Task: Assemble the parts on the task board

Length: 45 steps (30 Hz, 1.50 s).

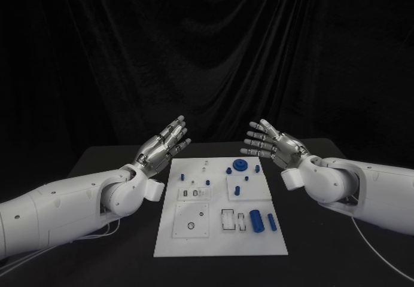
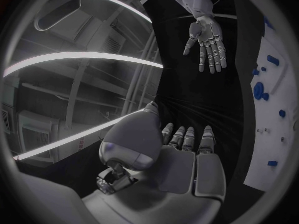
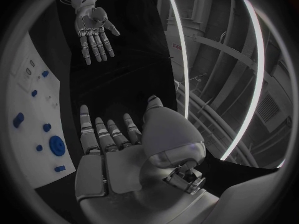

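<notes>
Both hands up off the table, palms facing each other across the far end of the task board [image 1: 173, 239], nothing held: left hand [image 1: 164, 148] has fingers straight and spread, empty; right hand [image 1: 274, 143] same, fingers apart, empty. Left wrist view confirms it, own fingers [image 2: 187, 137] extended with nothing between them, and the right hand across the gap also flat and bare; right wrist view agrees. Task board lies flat in the middle of the black table [image 1: 103, 158], between the two forearms. Parts all sit on the board, none lifted: round blue knob [image 1: 240, 164] near the far edge, small blue pegs [image 1: 237, 191] around mid-board, a thick blue cylinder [image 1: 256, 219] and a thinner blue pin [image 1: 271, 222] lying side by side on the near right, next to a rectangular slot [image 1: 227, 219]. Two round holes are in the near-left square plate. Judgement: assembly looks not yet started, this reads as a ready pose ahead of the first pick. Next move probably calls for one hand to come down over a loose part, likeliest the right hand on the cylinder or pin on its side, pinch it cleanly and stand it over its hole; parts are small and smooth, so slipping or nudging neighbours is the risk
</notes>
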Each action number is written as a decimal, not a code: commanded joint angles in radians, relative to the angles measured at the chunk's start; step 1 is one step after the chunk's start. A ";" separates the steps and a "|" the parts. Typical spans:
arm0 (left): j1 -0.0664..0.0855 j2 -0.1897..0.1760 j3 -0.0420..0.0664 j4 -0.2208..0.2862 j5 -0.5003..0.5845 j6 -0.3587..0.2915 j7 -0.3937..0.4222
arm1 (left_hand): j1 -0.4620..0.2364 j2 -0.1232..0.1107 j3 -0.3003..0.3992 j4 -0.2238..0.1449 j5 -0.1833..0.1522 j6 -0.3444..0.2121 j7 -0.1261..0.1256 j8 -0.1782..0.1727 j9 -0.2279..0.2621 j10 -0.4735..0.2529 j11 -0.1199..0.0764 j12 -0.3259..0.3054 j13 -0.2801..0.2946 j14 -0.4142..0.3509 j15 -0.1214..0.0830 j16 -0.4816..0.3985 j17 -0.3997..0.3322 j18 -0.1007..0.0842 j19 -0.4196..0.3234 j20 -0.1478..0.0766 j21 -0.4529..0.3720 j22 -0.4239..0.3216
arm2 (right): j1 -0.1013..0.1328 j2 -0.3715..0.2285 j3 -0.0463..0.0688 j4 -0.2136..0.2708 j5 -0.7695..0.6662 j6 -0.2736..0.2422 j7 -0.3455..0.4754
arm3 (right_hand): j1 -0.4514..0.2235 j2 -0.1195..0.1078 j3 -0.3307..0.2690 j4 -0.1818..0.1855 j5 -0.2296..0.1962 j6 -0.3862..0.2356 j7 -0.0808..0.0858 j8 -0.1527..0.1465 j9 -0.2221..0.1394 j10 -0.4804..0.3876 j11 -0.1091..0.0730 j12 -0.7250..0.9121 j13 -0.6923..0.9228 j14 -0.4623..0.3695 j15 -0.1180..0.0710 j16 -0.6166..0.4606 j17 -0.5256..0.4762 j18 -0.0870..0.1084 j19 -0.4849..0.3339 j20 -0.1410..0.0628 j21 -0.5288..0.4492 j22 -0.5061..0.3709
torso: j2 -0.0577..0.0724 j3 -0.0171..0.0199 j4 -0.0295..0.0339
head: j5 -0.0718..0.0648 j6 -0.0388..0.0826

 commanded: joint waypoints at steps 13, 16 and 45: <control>0.000 -0.069 0.001 0.016 -0.176 -0.013 0.159 | 0.093 -0.004 0.036 0.000 0.126 0.114 0.070 0.019 0.013 0.041 0.037 0.017 0.011 0.000 0.060 -0.004 -0.001 0.019 0.015 0.055 0.010 0.009 | 0.148 -0.021 0.001 -0.032 -0.442 0.124 -0.142 | 0.342 -0.068 0.160 -0.176 0.171 0.250 0.083 0.192 0.046 0.239 0.031 0.341 0.044 0.525 -0.076 0.194 0.063 0.073 0.411 -0.060 0.183 0.054 | 0.026 -0.0028 0.0053 | 0.021 -0.086; 0.000 -0.094 0.001 0.038 -0.179 -0.030 0.169 | 0.099 -0.004 0.036 0.000 0.132 0.121 0.073 0.020 0.014 0.046 0.043 0.020 0.012 0.000 0.063 -0.004 -0.001 0.019 0.017 0.059 0.012 0.010 | 0.200 -0.028 0.001 -0.028 -0.609 0.092 -0.221 | 0.364 -0.084 0.167 -0.199 0.149 0.318 0.107 0.237 0.060 0.301 0.008 0.364 0.041 0.613 -0.108 0.218 0.074 0.072 0.471 -0.097 0.244 0.086 | 0.036 -0.0027 0.0084 | 0.023 -0.103; 0.037 -0.155 0.001 0.167 -0.117 0.018 0.188 | 0.178 -0.007 0.094 -0.011 0.195 0.142 0.120 0.021 0.016 0.054 0.095 0.038 0.016 0.000 0.111 -0.004 -0.001 0.017 0.020 0.111 0.015 0.010 | 0.274 0.000 0.001 0.006 -1.929 -0.069 -0.553 | 0.315 -0.303 0.486 -0.057 -0.075 0.377 0.057 0.276 0.090 0.550 -0.084 0.410 0.077 0.909 -0.220 0.498 0.292 0.034 0.683 -0.205 0.806 0.642 | 0.201 -0.0453 0.1031 | -0.074 -0.105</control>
